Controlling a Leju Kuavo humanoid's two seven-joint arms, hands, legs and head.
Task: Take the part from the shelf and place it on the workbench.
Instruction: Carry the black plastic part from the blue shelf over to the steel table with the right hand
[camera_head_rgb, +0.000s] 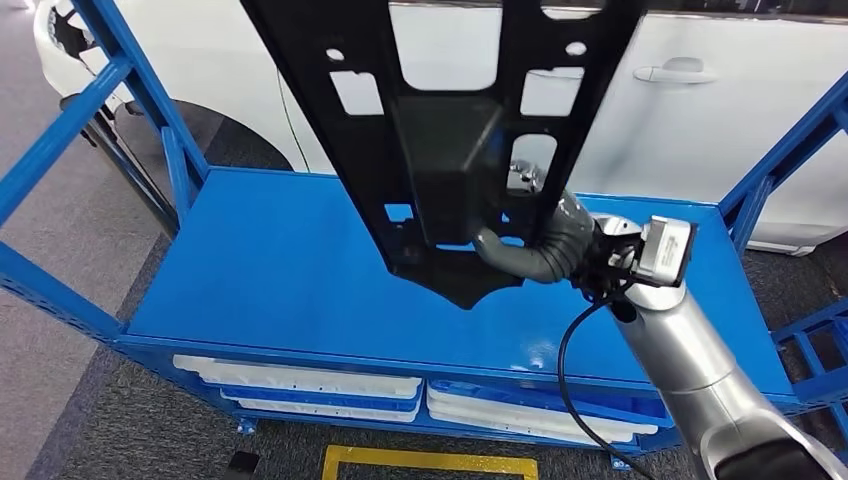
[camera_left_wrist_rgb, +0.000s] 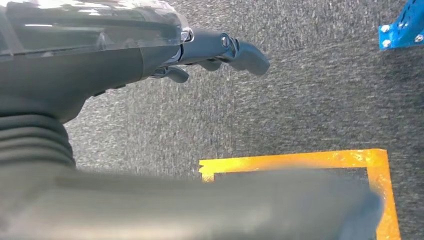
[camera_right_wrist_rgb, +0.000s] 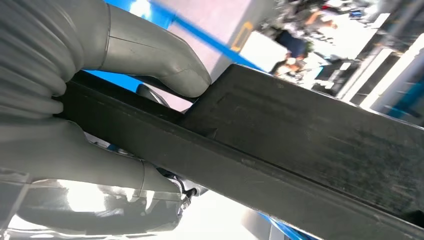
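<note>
A large black flat part (camera_head_rgb: 440, 130) with several cut-out holes hangs upright above the blue workbench top (camera_head_rgb: 280, 260), its lower tip well above the surface. My right hand (camera_head_rgb: 540, 245) grips the part near its lower right edge. In the right wrist view the thumb (camera_right_wrist_rgb: 160, 55) presses on one face of the black part (camera_right_wrist_rgb: 300, 140) and the fingers (camera_right_wrist_rgb: 100, 165) wrap the other side. My left hand (camera_left_wrist_rgb: 220, 50) hangs over grey carpet, fingers slightly apart, holding nothing.
Blue frame beams (camera_head_rgb: 130, 100) rise at both ends of the workbench. A white car (camera_head_rgb: 700, 110) stands right behind it. White trays (camera_head_rgb: 300, 385) lie on the lower level. A yellow floor marking (camera_head_rgb: 430, 462) lies in front, also the yellow marking (camera_left_wrist_rgb: 310, 160) under my left hand.
</note>
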